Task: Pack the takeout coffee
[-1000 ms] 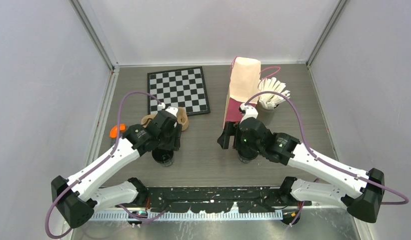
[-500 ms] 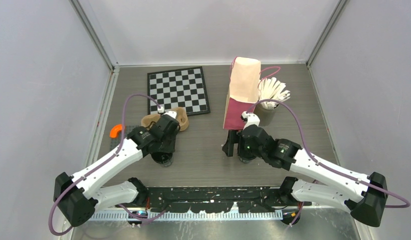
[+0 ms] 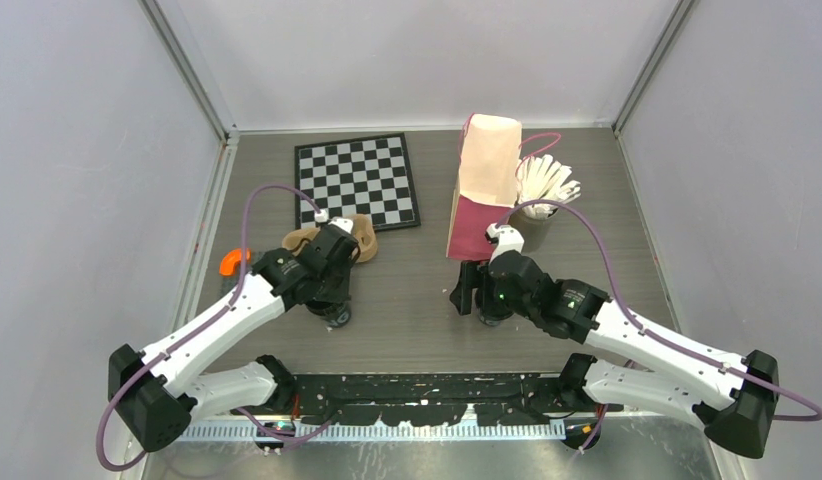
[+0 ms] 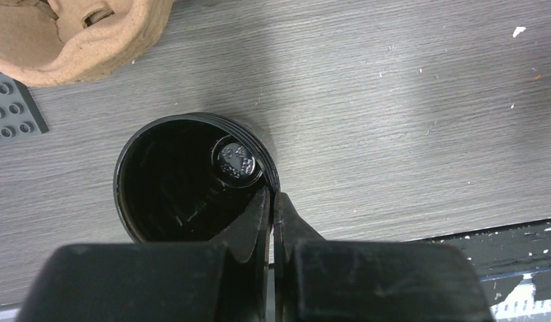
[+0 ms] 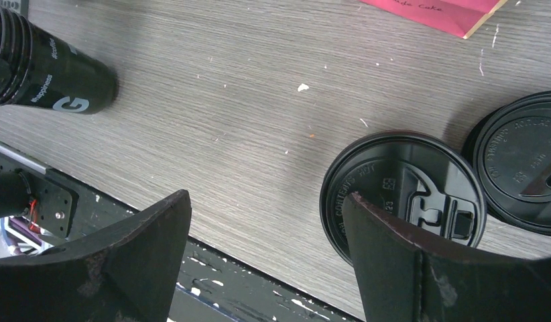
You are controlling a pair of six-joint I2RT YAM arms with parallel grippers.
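A black cup [image 4: 186, 181] stands open-mouthed on the table, small under the left arm in the top view [image 3: 334, 314]. My left gripper [image 4: 273, 196] is shut on its near rim, one finger inside the cup and one outside. The same cup [image 5: 48, 67] shows at the upper left of the right wrist view. Two flat black lids [image 5: 403, 191] [image 5: 527, 161] lie side by side well above the table. My right gripper [image 5: 266, 201] hangs open above the table, its right finger over the nearer lid's edge, nothing between the fingers. From above, the right gripper [image 3: 475, 290] covers the lids.
A tall paper bag [image 3: 484, 185] stands upright behind the right gripper, a grey cup of white sticks [image 3: 540, 195] beside it. A brown pulp cup tray [image 3: 365, 236] sits behind the left gripper, with a chessboard [image 3: 357, 182] farther back. An orange piece [image 3: 230, 262] lies at the left.
My left gripper has closed onto the cup's rim. The right arm has shifted a little to the right and lower over the lids, still open.
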